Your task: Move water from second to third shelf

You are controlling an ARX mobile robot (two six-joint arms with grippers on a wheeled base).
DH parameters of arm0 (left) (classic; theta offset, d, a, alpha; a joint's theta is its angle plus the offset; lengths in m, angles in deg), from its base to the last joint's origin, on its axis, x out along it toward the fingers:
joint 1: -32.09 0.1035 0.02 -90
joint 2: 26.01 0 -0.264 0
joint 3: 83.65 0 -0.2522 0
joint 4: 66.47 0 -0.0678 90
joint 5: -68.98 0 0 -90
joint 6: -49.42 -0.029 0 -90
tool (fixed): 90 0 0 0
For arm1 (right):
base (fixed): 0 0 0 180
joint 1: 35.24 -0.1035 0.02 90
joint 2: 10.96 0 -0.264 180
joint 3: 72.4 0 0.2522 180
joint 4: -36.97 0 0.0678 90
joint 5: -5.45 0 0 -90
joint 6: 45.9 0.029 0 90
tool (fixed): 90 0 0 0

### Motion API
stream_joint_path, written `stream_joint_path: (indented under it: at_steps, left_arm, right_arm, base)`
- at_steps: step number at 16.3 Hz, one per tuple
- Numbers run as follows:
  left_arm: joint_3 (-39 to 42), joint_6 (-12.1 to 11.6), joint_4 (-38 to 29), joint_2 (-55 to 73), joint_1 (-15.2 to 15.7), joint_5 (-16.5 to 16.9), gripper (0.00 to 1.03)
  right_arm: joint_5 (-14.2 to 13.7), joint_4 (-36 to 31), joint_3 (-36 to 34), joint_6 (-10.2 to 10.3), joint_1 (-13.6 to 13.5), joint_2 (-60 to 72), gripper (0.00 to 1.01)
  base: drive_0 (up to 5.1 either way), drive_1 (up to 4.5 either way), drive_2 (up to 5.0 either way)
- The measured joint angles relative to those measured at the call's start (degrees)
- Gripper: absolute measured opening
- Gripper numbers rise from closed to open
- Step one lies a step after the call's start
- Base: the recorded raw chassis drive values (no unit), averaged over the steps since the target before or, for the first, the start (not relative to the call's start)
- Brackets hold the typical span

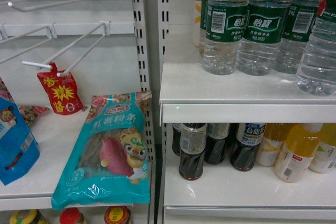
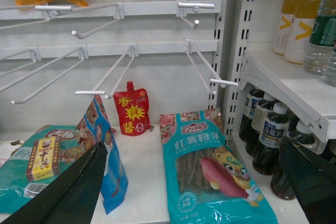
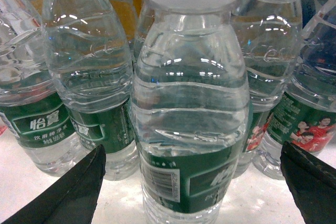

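Observation:
Several water bottles point(image 1: 262, 30), clear and ribbed with dark green labels, stand on the upper white shelf point(image 1: 231, 98) at the right of the head view. One water bottle point(image 3: 189, 103) with a white cap stands nearest in the right wrist view, its barcode facing the camera. My right gripper point(image 3: 193, 149) is open around it, with a black finger point(image 3: 79, 192) on its left and the other finger point(image 3: 310, 182) on its right, both apart from the bottle. My left gripper point(image 2: 192, 145) is open and holds nothing, above a teal snack packet point(image 2: 215, 177). Neither gripper shows in the head view.
The lower shelf point(image 1: 247, 192) holds dark drink bottles point(image 1: 191, 150) and yellow drink bottles point(image 1: 296, 150). Left of the slotted upright point(image 1: 142, 51) are wire hooks point(image 1: 63, 51), a red pouch point(image 1: 60, 93), a blue bag point(image 1: 16, 145) and the teal packet point(image 1: 107, 150).

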Motion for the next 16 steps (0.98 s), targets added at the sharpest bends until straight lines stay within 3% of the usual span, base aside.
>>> stream_joint_path:
  at_steps: [5, 9, 11, 14, 16]
  left_arm:
    - [0.0, 0.02, 0.0, 0.0, 0.0, 0.0, 0.98]
    - [0.0, 0.02, 0.0, 0.0, 0.0, 0.0, 0.98]
    - [0.0, 0.0, -0.02, 0.0, 0.0, 0.02, 0.98]
    - [0.0, 0.0, -0.02, 0.0, 0.0, 0.02, 0.98]
    - [0.0, 0.02, 0.0, 0.0, 0.0, 0.0, 0.98]
  right_arm:
    - [2.12, 1.36, -5.95, 0.46, 0.59, -8.9, 0.98]
    - [5.79, 5.44, -13.07, -0.61, 3.5, -22.56, 0.98]
    - [4.7, 0.28, -18.8, -0.96, 5.57, -29.86, 0.84]
    - [3.91, 7.34, -29.44, -0.79, 6.01, -44.83, 0.53]
    - [3.91, 7.91, -33.9, -0.79, 6.01, -51.69, 0.35]
  base:
    - [0.0, 0.0, 0.0]
    - [0.0, 0.0, 0.0]
    - [0.0, 0.0, 0.0]
    - [0.0, 0.0, 0.0]
    - [0.0, 0.0, 0.0]
